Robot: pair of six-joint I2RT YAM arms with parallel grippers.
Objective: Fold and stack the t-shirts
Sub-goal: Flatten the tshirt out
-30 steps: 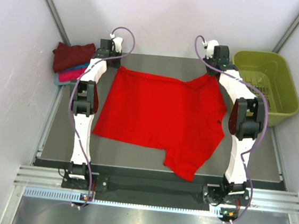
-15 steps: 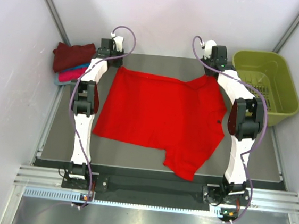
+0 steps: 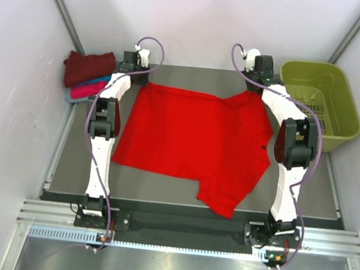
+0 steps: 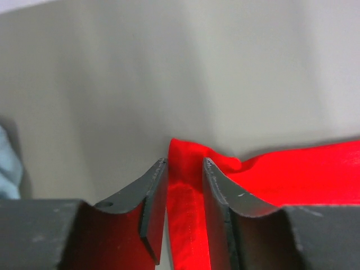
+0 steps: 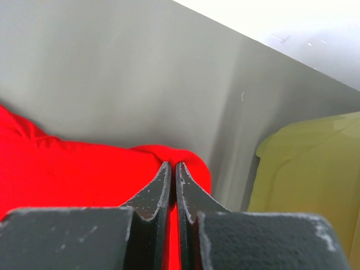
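Red cloth t-shirt lies spread flat mid-frame on grey table. Left pincer is at the shirt's upper-left corner, jaws slightly apart and straddling the fabric. Right pincer is at the upper-right corner, pinched tight on the hem. Folded maroon, pink and teal shirts are stacked upper left. Olive-green plastic basket sits upper right.

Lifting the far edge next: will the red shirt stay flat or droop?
Probably floppy: the red shirt bunches up at the left gripper. Likely droops mid-span, with grippers only at its far corners. Seems thin, light: it fits inside the right gripper, fully closed.
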